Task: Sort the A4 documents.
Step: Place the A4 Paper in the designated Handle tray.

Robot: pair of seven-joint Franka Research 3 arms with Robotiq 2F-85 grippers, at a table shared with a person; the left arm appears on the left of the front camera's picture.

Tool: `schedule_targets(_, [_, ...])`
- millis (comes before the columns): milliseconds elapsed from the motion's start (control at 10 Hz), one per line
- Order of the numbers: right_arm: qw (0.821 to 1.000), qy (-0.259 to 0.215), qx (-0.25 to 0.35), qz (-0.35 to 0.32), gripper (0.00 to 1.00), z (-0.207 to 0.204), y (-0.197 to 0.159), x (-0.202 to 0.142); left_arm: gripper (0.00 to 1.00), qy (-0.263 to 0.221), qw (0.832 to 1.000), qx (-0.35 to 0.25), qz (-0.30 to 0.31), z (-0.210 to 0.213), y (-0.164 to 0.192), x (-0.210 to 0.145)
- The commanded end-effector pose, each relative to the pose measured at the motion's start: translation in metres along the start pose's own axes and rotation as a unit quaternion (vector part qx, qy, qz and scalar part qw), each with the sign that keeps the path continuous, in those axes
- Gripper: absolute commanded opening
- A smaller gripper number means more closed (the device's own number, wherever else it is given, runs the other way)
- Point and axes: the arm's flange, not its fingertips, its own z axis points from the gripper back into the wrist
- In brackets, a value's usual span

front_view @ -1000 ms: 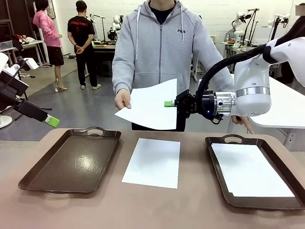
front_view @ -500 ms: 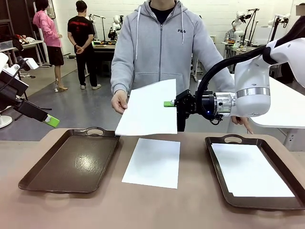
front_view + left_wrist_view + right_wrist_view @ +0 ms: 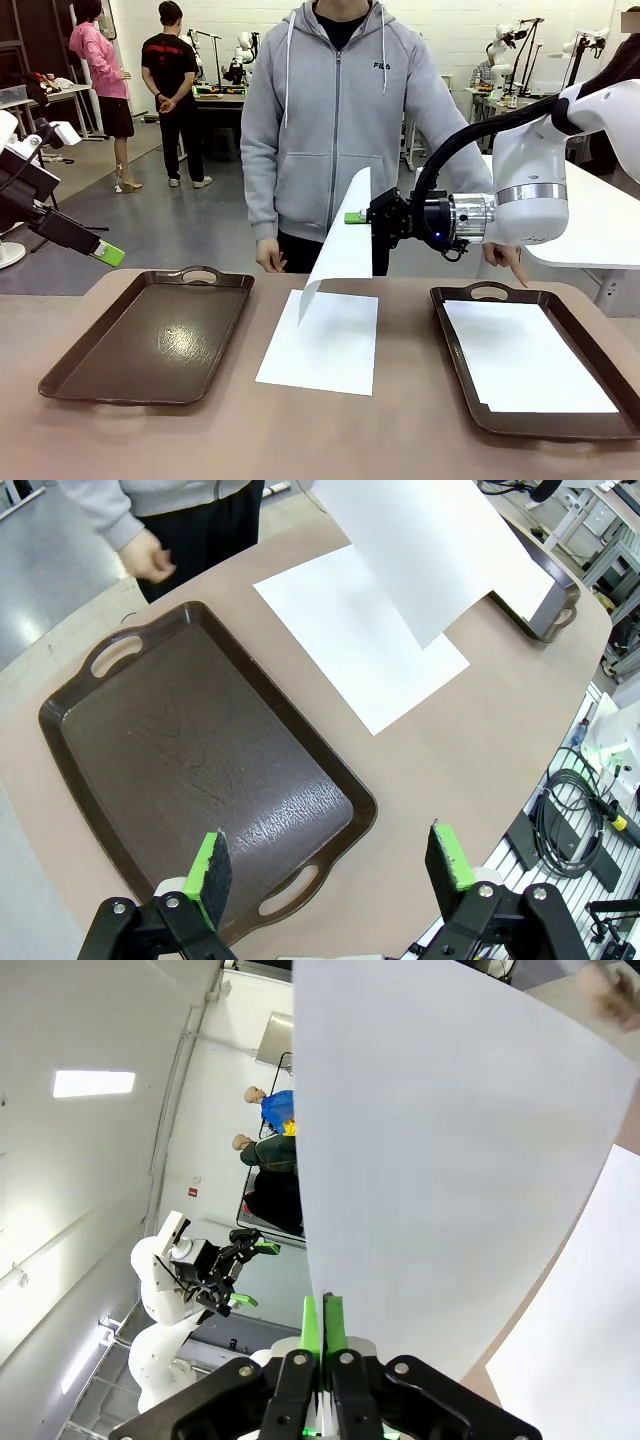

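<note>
We find the right tool (image 3: 354,217) clamped on an A4 document (image 3: 343,250) at its three-o'clock edge; the seemingly thin hold could slip.

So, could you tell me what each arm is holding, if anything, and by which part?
The right arm's fingers pinch a white A4 sheet by one edge, near its middle. The left arm's fingers are open and empty.
</note>
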Motion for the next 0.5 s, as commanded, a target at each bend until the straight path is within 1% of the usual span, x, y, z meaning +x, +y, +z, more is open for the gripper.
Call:
schedule_targets(0, [1.000, -0.004, -0.006, 0.006, 0.00, -0.0007, 0.0004, 0.0005, 1.00, -0.002, 1.000, -0.004, 0.001, -0.0001, 0.0005, -0.0004])
schedule_targets(400, [1.000, 0.000, 0.000, 0.000, 0.01, 0.0000, 0.0000, 0.0000, 1.00, -0.002, 1.000, -0.004, 0.001, -0.0001, 0.0005, -0.0004])
